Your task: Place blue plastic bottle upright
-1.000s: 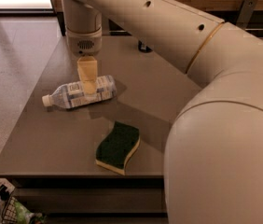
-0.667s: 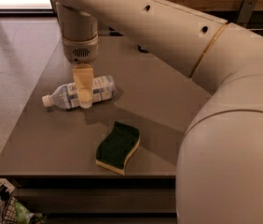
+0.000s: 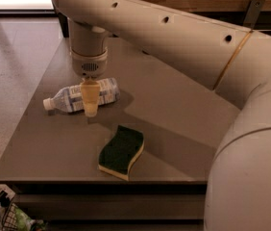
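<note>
As the bottle (image 3: 67,98) lies on grey tabletop (image 3: 44,143), gripper (image 3: 90,104) overlaps it.

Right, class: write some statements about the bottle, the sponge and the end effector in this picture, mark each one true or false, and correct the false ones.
1. The blue plastic bottle lies on its side on the table. True.
2. Its white cap points toward the picture's right edge. False: it points toward the left edge.
3. The end effector hangs above the sponge. False: it is down at the middle of the bottle, and the sponge lies apart from it.
4. The sponge sits green side up, nearer the camera than the bottle and not touching it. True.
</note>
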Robot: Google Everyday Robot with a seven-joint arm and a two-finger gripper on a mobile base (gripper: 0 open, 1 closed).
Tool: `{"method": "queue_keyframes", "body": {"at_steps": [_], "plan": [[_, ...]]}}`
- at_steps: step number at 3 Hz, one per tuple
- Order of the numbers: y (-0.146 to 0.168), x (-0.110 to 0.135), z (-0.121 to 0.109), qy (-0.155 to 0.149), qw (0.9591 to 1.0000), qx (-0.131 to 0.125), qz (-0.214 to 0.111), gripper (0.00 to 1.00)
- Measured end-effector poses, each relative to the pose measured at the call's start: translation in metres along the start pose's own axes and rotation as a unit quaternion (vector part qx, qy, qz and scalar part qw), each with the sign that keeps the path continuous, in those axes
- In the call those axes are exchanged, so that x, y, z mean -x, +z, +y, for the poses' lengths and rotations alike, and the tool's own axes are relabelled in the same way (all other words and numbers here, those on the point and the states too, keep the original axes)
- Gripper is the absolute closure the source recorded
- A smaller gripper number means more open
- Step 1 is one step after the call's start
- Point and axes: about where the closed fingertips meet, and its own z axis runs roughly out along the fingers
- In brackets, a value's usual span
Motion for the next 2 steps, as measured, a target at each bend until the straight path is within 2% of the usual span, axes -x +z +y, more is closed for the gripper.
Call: {"method": "queue_keyframes", "body": {"at_steps": [2], "plan": [[0.0017,0.0023,-0.0012,-0.001,1.0000,0.000,0.000,0.73]]}}
